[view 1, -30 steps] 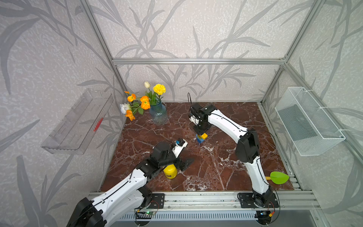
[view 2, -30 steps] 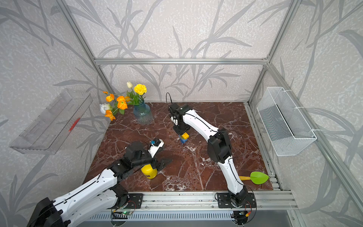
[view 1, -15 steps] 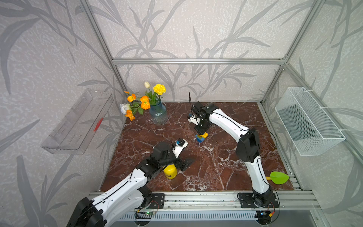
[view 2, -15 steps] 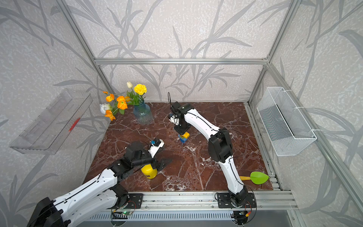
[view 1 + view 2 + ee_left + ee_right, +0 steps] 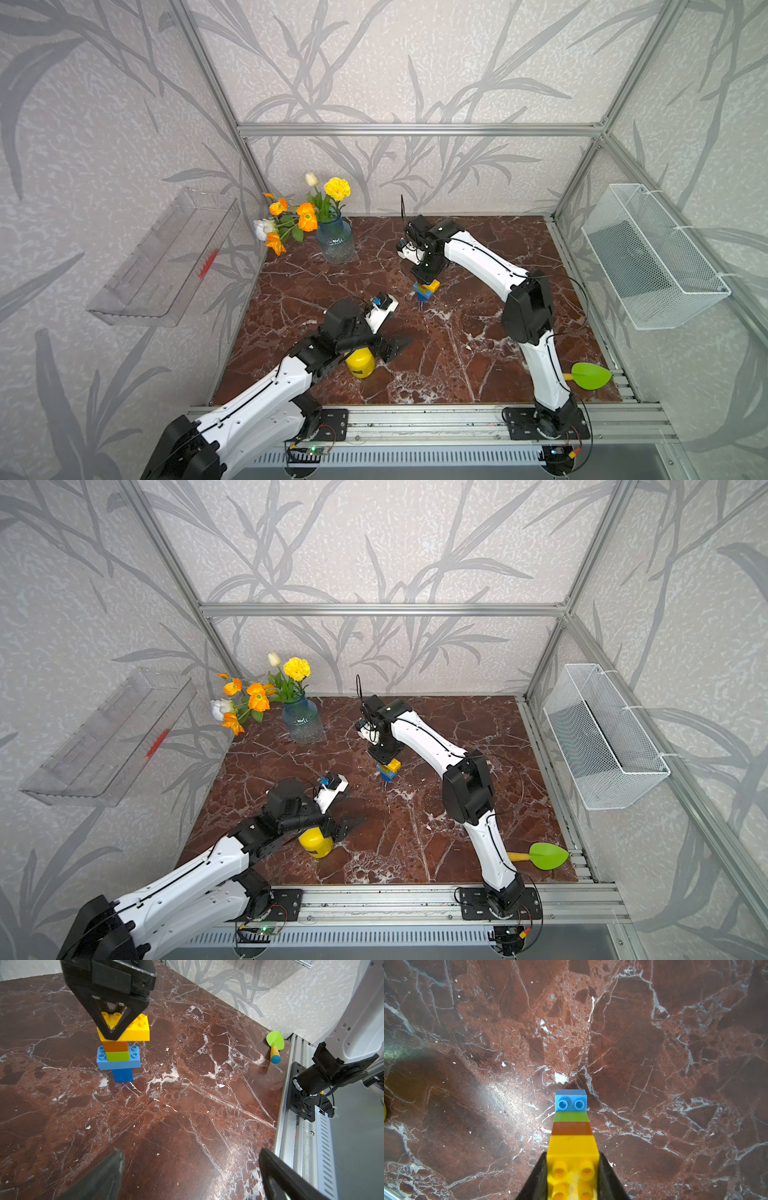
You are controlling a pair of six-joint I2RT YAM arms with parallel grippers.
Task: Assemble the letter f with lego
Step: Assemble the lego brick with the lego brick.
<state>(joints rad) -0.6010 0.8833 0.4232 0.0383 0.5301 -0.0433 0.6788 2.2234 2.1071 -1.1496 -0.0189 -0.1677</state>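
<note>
**A:** Where are the bricks?

**B:** All five studded plastic bricks are joined in one upright stack near the middle of the dark red marble surface. From the top down there is a long yellow brick, a small orange brick, a small green brick, a long light-blue brick and a small dark-blue brick as the foot. The foot seems to touch the surface, but I cannot be sure that it rests there.

**A:** And the hands?

**B:** The right hand reaches down from above, and its black fingers are closed on both sides of the long yellow brick. The left hand is well above the surface and well apart from the stack. It is spread wide and holds nothing. A yellow plastic cylinder stands just beside it.

**A:** Which step is this?

**B:** The building looks finished, and the letter is probably being set down or pressed firm. The yellow bar juts to one side. The light-blue bar shows studs on both sides of the column.

**A:** What does the next move need?

**B:** Probably a gentle release. The fingers should part and then rise straight up, because the tall stack on its narrow foot could tip.
</note>
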